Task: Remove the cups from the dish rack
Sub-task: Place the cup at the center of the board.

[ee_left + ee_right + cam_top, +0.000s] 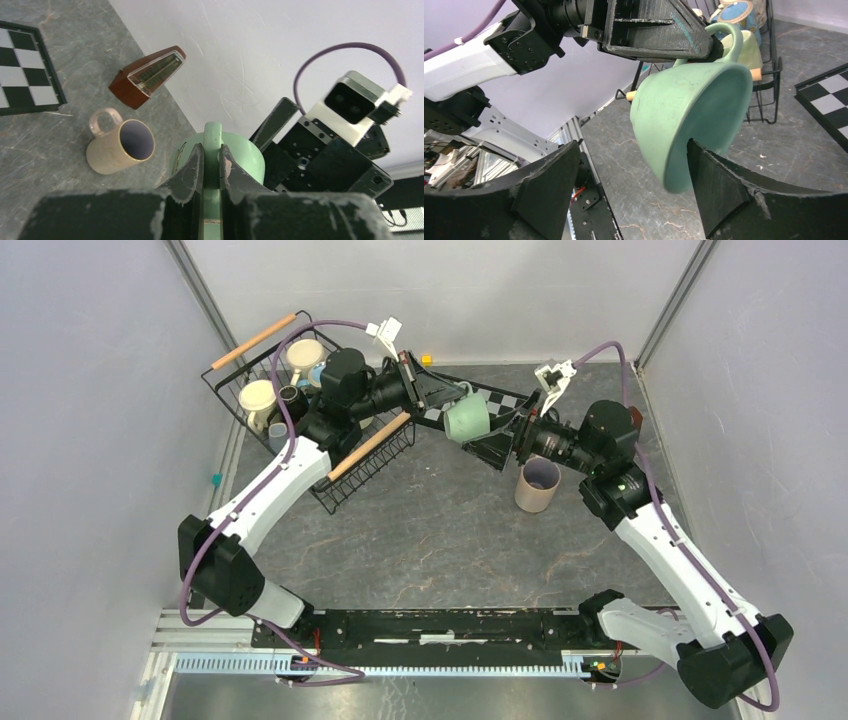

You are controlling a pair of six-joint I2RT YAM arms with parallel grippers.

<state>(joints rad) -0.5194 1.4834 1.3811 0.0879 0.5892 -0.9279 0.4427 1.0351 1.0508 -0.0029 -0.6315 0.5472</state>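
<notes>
while left claw (211,149) clamps its handle, the green cup (684,110) hangs sideways before the spread right claw (630,145).

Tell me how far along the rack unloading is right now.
Done: one beige-pink ceramic mug stands on the grey table. In hand: left gripper shut on the handle of the light green ceramic mug, right gripper open next to its rim. Left: at least two cream mugs, a black mug and a blue mug in the black wire dish rack.
</notes>
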